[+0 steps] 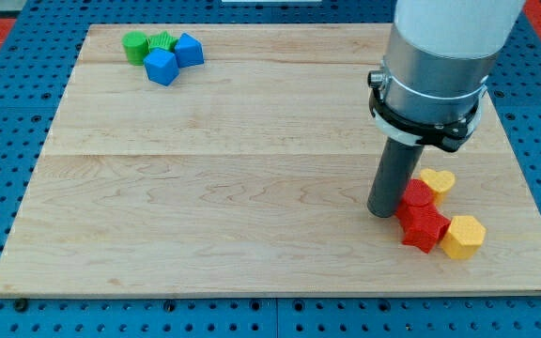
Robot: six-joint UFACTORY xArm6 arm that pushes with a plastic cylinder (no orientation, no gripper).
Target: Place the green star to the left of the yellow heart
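Your tip (381, 212) has no jaws to open or close and sits against the red blocks (421, 218) beside the yellow heart (438, 181), while the green star (162, 42) waits well apart at the view's top left.

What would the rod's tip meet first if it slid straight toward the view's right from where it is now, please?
My tip would meet the red block first: it sits immediately on the tip's right, apparently touching or nearly so. The yellow heart lies just beyond it.
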